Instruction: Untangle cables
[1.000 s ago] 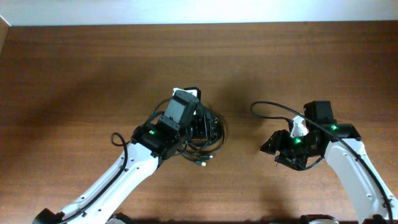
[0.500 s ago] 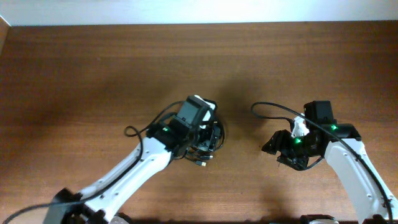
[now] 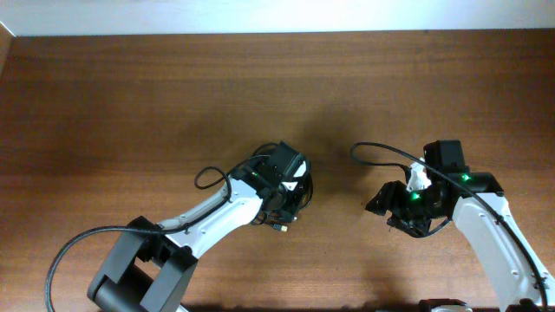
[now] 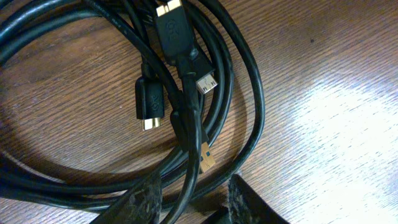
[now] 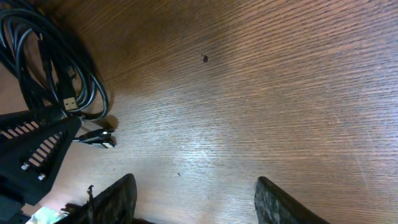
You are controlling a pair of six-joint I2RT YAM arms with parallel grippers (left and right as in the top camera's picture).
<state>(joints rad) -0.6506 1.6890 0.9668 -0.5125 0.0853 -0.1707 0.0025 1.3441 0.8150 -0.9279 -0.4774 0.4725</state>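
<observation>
While the cables [image 4: 185,121] are lying coiled in a loose heap near the middle of the surface [image 4: 323,124], the left jaws are standing apart astride one strand (not pinching it), and the right jaws are gaping empty beside the heap. Light, limp and probably slick, they are likely asking for a hold just behind a plug [image 4: 149,102].

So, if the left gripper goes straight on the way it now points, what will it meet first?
Probably the cables: one strand runs between the fingers of the left gripper.
</observation>
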